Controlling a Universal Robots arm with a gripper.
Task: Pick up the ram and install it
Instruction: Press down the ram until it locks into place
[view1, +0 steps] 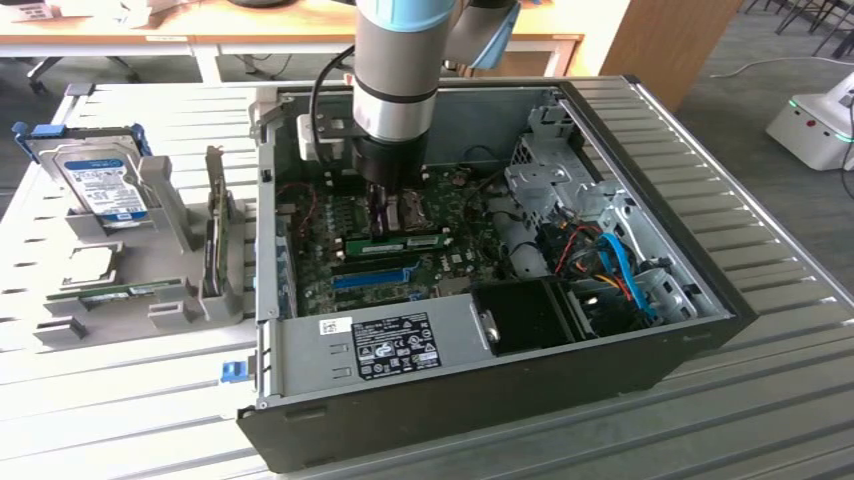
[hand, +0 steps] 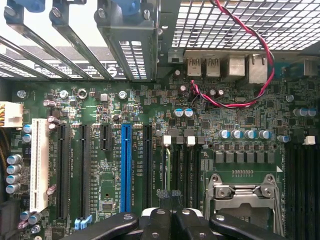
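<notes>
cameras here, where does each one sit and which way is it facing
Exterior view: off the arm, raised above the open computer case, looking down at an angle into it; the robot arm reaches down onto the motherboard, and a ram stick lies seated there.
Wrist view: on the wrist inside the case, looking straight at the motherboard; the shut pincer shows at the picture's edge, over the black memory slots.
Shared: the motherboard and its blue expansion slot.
</notes>
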